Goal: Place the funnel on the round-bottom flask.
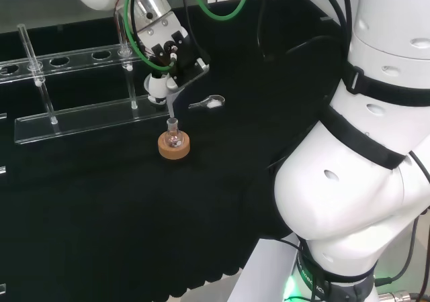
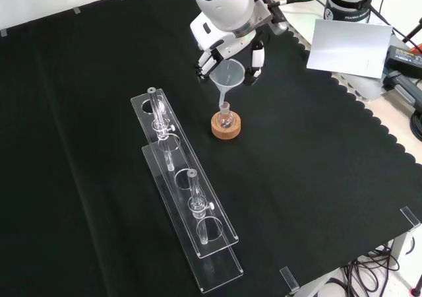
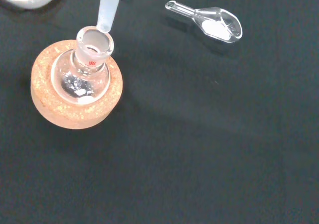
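- Black cloth (image 2: pixel 99 145) covers the bench; its scalloped edge runs along the right of the front view.
- Small clear round-bottom flask (image 2: pixel 226 118) sits upright in a tan cork ring stand (image 2: pixel 226 128), mid-bench.
- Black and white hand (image 2: pixel 227 46) hangs above and just beyond the flask, fingers curled round the rim of a translucent plastic funnel (image 2: pixel 227 72).
- Funnel stem (image 3: pixel 106 15) points down; wrist view shows its tip at the flask mouth (image 3: pixel 94 40), at the rim's edge. Whether it has entered: cannot tell.
- Small red mark on the flask neck, unreadable.
- Clear glass scoop (image 3: pixel 214 24) with white powder lies near the flask.
- Clear acrylic tube rack (image 2: pixel 184 204) stands left in the front view.
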`<state>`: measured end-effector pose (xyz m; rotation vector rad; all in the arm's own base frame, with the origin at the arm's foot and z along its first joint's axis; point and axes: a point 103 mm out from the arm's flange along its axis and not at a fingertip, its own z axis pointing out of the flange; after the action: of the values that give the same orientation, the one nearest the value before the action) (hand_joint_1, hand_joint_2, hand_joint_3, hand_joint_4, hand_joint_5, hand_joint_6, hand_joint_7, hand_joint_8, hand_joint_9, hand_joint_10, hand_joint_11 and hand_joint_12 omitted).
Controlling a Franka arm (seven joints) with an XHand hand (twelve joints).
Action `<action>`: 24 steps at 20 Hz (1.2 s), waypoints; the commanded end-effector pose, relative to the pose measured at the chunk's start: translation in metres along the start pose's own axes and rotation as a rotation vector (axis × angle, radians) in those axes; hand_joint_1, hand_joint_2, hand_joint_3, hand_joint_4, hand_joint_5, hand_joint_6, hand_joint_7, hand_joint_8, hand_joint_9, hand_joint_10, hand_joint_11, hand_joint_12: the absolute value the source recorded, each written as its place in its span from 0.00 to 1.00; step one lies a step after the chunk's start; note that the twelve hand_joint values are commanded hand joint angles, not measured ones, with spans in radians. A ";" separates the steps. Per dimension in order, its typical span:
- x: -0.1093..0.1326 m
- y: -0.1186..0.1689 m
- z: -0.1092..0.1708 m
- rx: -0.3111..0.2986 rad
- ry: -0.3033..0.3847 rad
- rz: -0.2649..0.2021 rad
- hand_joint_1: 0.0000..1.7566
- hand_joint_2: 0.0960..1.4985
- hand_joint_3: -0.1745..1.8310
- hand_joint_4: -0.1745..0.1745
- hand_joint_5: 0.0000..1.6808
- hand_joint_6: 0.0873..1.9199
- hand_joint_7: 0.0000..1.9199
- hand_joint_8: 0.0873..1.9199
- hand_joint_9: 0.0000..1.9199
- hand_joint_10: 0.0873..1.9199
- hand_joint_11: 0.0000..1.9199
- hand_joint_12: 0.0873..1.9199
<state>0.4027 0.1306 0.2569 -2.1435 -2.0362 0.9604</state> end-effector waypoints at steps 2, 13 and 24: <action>0.003 0.000 0.007 0.004 -0.001 -0.003 0.51 0.43 0.40 0.38 0.54 0.35 0.55 0.33 0.73 0.11 0.53 0.52; 0.007 0.004 0.016 0.019 -0.003 -0.011 0.51 0.43 0.40 0.38 0.54 0.35 0.55 0.33 0.73 0.11 0.53 0.52; 0.013 0.018 0.030 0.036 -0.002 -0.016 0.51 0.43 0.40 0.38 0.54 0.35 0.54 0.33 0.72 0.11 0.53 0.52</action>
<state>0.4047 0.1293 0.2205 -2.1065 -2.0215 0.9844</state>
